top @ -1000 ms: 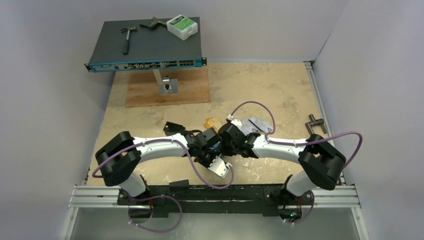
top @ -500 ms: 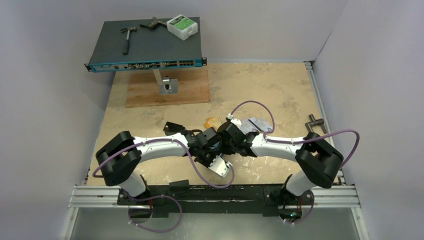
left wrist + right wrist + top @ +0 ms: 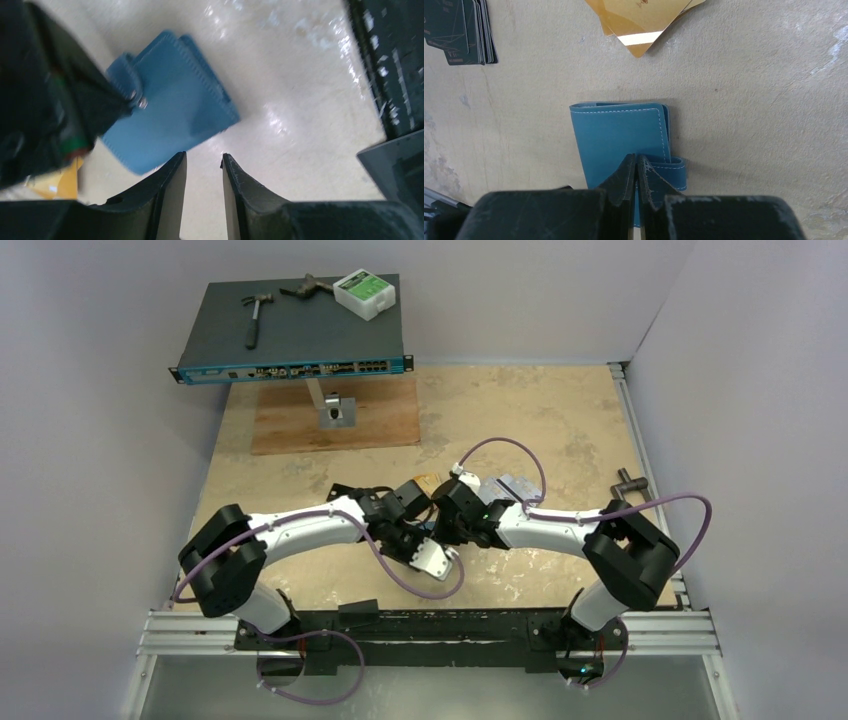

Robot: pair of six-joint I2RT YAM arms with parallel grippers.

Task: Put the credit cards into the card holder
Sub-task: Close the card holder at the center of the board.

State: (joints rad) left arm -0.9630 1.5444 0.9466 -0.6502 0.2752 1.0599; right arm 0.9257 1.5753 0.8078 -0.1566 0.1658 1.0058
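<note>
Top view: left gripper [image 3: 428, 538] and right gripper [image 3: 443, 530] crowd together mid-bench [image 3: 560, 420], hiding the holder.

Left wrist: jaws slightly apart, empty. The blurred holder [image 3: 170, 100] lies just ahead-left, its edge covered by the right gripper.

Right wrist: jaws together, tips on the holder. Gold cards [image 3: 644, 20] lie ahead, cut off.

Looks like a robotics lab cell: plain white partition walls [image 3: 100, 490] box in a beige worktable [image 3: 560, 420], an aluminium mounting rail [image 3: 180, 635] runs along front, and a rack network switch [image 3: 290, 335] carries a hammer [image 3: 255, 318].
</note>
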